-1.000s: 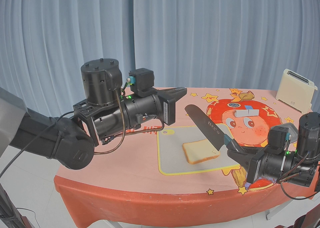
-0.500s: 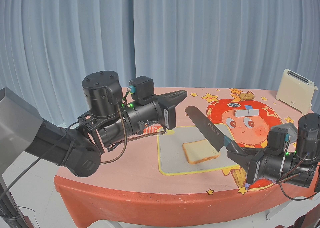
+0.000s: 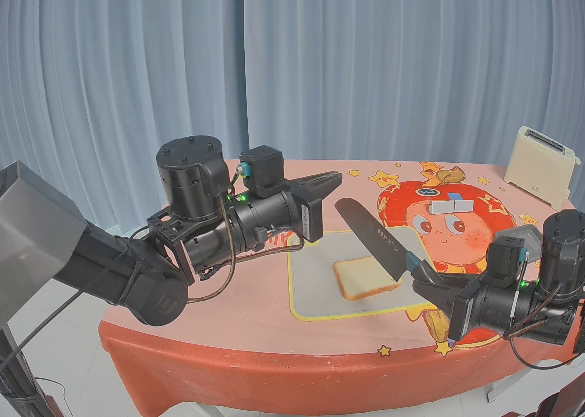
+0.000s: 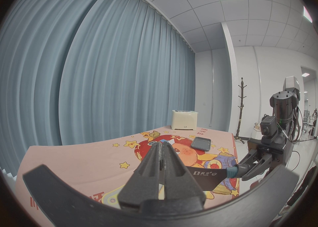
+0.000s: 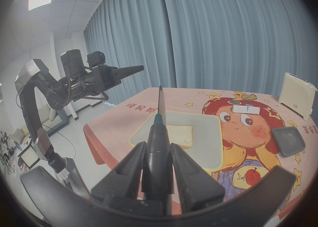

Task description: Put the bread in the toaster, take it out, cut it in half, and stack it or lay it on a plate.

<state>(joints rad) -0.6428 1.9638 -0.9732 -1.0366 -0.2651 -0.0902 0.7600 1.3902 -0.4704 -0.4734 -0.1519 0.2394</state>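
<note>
A slice of bread (image 3: 364, 277) (image 5: 179, 135) lies flat on the grey cutting board (image 3: 317, 290) (image 5: 205, 141) in the middle of the table. My right gripper (image 3: 426, 281) (image 5: 158, 158) is shut on the handle of a black knife (image 3: 372, 235) (image 5: 161, 105), whose blade slants up and to the left above the bread's right side. My left gripper (image 3: 332, 179) (image 4: 162, 154) hangs shut and empty above the table, left of and behind the board. The cream toaster (image 3: 541, 165) (image 5: 297, 95) (image 4: 184, 120) stands at the far right. A dark square plate (image 5: 288, 140) (image 4: 200, 143) lies near the right edge.
A small white and blue block (image 3: 451, 205) (image 5: 245, 108) lies on the printed cartoon tablecloth behind the board. Blue curtains close off the back. The table's front edge (image 3: 292, 339) runs just before the board.
The left arm has sunk lower, its gripper staying shut. The right gripper and knife have shifted slightly left, the blade now reaching a little farther over the bread.
</note>
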